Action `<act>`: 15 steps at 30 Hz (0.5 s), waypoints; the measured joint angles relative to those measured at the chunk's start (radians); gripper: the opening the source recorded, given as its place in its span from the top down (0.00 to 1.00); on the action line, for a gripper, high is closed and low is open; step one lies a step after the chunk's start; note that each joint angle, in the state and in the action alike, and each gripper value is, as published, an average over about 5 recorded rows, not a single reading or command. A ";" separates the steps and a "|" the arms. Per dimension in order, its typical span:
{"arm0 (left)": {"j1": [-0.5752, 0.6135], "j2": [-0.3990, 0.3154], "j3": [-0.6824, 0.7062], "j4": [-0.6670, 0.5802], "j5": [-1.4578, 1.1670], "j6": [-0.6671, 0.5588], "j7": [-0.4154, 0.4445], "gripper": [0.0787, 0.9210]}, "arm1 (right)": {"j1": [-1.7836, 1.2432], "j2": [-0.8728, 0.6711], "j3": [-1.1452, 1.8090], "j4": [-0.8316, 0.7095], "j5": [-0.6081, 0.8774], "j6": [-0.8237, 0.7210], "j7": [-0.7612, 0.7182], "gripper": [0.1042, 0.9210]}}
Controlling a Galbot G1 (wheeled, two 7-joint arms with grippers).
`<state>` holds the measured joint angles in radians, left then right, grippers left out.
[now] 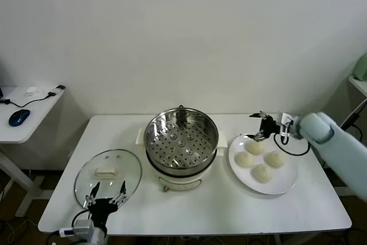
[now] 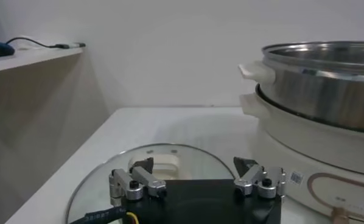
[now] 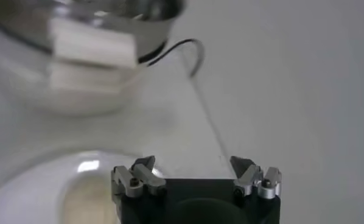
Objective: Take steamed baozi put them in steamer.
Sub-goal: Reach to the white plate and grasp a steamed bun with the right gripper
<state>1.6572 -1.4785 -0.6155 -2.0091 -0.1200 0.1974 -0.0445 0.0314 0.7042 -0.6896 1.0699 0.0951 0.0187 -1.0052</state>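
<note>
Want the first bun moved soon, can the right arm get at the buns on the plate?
Probably yes. The right gripper hangs open just behind the buns on the plate, and nothing lies between them.

Even soft light, right wrist view blurred

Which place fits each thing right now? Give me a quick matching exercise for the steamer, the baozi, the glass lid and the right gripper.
Things:
1. steamer
2. steamed baozi
3. glass lid
4. right gripper

Places or states:
A. on the white plate
B. open, above the plate's far edge
C. flat on the table, at the steamer's left
D. mid-table, tray empty

Pairs: 1-D, 2-A, 3-C, 4-B
</note>
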 measured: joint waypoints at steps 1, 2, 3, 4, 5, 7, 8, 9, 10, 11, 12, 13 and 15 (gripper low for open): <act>-0.001 0.000 0.000 0.002 -0.002 -0.001 0.000 0.12 | 0.038 0.012 -0.053 -0.029 -0.003 0.010 -0.026 0.12; -0.001 0.000 0.000 0.003 -0.003 -0.002 0.000 0.12 | 0.071 0.025 -0.100 -0.058 -0.005 0.018 -0.047 0.12; -0.002 0.000 -0.001 0.004 -0.005 -0.003 0.000 0.12 | 0.098 0.039 -0.141 -0.085 -0.006 0.025 -0.065 0.12; -0.002 0.000 -0.002 0.005 -0.007 -0.003 0.000 0.12 | 0.121 0.053 -0.177 -0.112 -0.007 0.031 -0.080 0.12; -0.002 -0.001 -0.003 0.006 -0.009 -0.004 0.000 0.12 | 0.139 0.067 -0.208 -0.138 -0.007 0.035 -0.092 0.12; -0.002 -0.001 -0.006 0.006 -0.013 -0.005 0.000 0.12 | 0.163 0.097 -0.257 -0.188 -0.006 0.039 -0.108 0.12; -0.002 -0.001 -0.007 0.006 -0.015 -0.006 0.000 0.12 | 0.171 0.111 -0.276 -0.212 -0.005 0.040 -0.114 0.12; -0.001 -0.001 -0.008 0.007 -0.017 -0.007 0.000 0.12 | 0.176 0.126 -0.293 -0.235 -0.005 0.041 -0.118 0.12; -0.001 -0.001 -0.009 0.007 -0.019 -0.008 0.000 0.12 | 0.179 0.141 -0.306 -0.257 -0.005 0.041 -0.120 0.12; -0.001 -0.001 -0.010 0.007 -0.021 -0.008 0.000 0.12 | 0.180 0.156 -0.317 -0.278 -0.005 0.040 -0.122 0.12; 0.000 -0.001 -0.010 0.008 -0.022 -0.009 0.000 0.12 | 0.180 0.171 -0.326 -0.299 -0.006 0.039 -0.123 0.12; 0.000 0.000 -0.011 0.008 -0.023 -0.009 0.000 0.12 | 0.179 0.185 -0.333 -0.318 -0.007 0.038 -0.123 0.12; 0.000 0.000 -0.011 0.008 -0.024 -0.010 0.000 0.12 | 0.174 0.214 -0.342 -0.357 -0.009 0.036 -0.122 0.12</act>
<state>1.6574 -1.4789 -0.6262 -2.0008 -0.1439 0.1876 -0.0441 0.2053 0.9187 -1.0311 0.7133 0.0857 0.0547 -1.1270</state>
